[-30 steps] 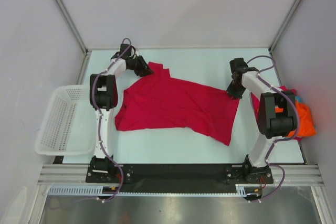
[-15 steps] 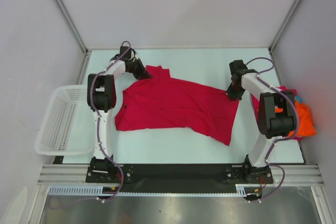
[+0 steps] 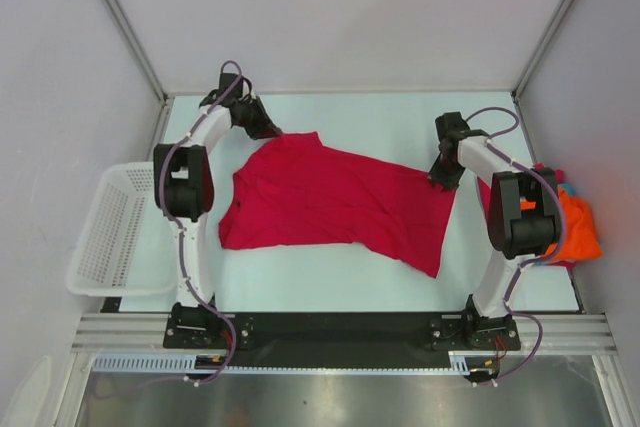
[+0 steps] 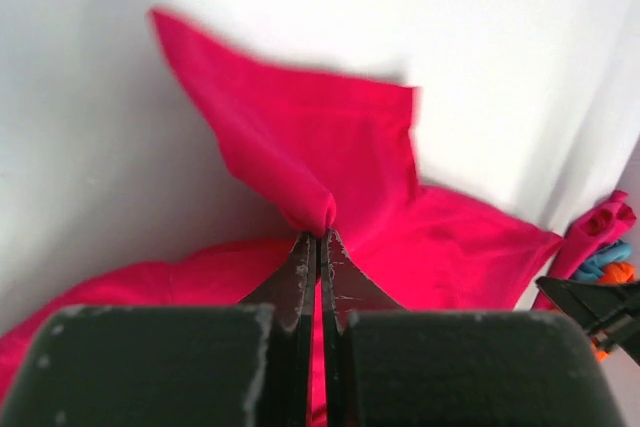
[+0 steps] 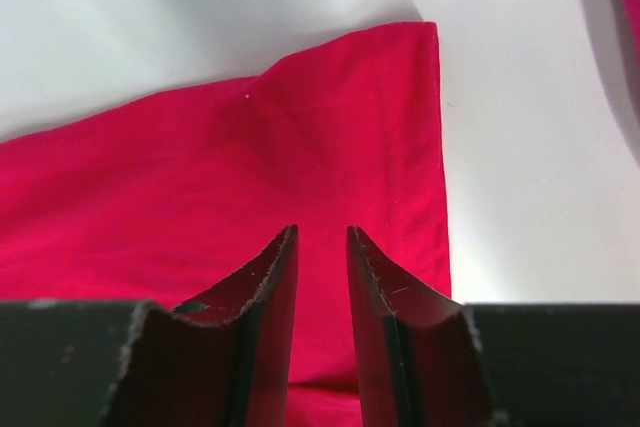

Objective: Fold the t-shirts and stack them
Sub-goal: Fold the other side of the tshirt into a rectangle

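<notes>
Pinching the crimson t-shirt (image 3: 330, 197), the left pincer (image 4: 320, 238) sits clamped (right pincer (image 5: 321, 230) parted).

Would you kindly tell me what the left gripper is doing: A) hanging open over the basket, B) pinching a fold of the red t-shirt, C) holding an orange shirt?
B: the left gripper is shut on a raised peak of the red t-shirt.

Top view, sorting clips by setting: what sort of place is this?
Probably a robot lab cell: white panels enclose the table, two arms bolted to a metal rail, a red t-shirt spread out.
</notes>
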